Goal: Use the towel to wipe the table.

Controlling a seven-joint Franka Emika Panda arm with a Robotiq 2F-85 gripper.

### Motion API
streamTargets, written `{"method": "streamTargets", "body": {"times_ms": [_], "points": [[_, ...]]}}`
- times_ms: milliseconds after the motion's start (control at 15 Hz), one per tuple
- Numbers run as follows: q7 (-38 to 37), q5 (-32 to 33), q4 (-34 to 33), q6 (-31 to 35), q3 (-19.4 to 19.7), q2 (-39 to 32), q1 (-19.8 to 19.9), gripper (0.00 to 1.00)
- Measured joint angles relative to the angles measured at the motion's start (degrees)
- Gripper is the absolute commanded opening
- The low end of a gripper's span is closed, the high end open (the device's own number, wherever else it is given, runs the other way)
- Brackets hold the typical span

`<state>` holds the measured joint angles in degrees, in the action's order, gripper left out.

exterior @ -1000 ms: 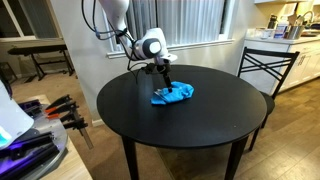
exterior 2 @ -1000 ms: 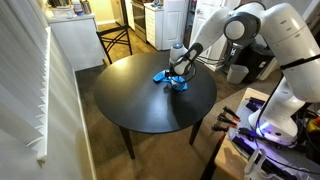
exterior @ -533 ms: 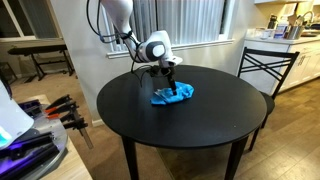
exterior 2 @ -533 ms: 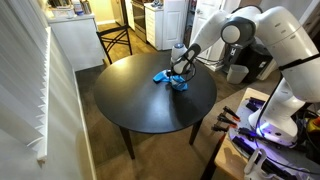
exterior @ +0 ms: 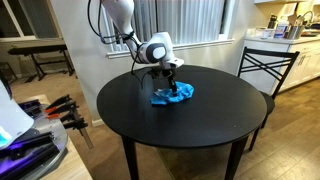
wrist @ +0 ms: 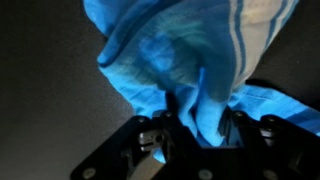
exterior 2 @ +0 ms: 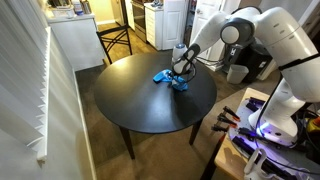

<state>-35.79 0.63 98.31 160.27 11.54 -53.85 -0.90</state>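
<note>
A crumpled blue towel (exterior: pixel 176 96) lies on the round black table (exterior: pixel 190 135), toward its far side; in both exterior views it shows under the arm's end, towel (exterior 2: pixel 170 80) on table (exterior 2: pixel 140 105). My gripper (exterior: pixel 170 89) (exterior 2: pixel 178 78) points down into it. In the wrist view a raised fold of the towel (wrist: pixel 190 60), blue with paler stripes, stands between the two black fingers (wrist: pixel 168 128). My gripper (wrist: pixel 198 130) is closing around that fold, not yet shut on it. The fingertips are hidden in the cloth.
A black metal chair (exterior: pixel 266 62) stands by the table's edge; chair (exterior 2: pixel 116 40) shows at the far side. Clamps and tools (exterior: pixel 62 108) lie on a stand beside the table. A white machine (exterior 2: pixel 275 105) stands close to the table's rim.
The jaws are closing from wide open around a fold of the towel. The arm has sunk slightly onto the cloth; the towel has stayed in place.
</note>
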Motion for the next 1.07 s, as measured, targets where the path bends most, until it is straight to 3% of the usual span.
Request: {"method": "streamTargets", "body": {"times_ms": [200, 600, 800, 1067], "points": [[0.16, -0.02, -0.22, -0.09, 0.07, 0.0, -1.02, 0.03], [0.79, 0.06, -1.11, -2.17, -0.04, -0.04, -7.65, 0.06], [4.39, 0.09, -1.0, -3.18, -2.26, 0.03, -10.38, 0.06], [12.64, 0.09, 2.47, -3.15, -6.79, 2.52, -10.53, 0.06]]}}
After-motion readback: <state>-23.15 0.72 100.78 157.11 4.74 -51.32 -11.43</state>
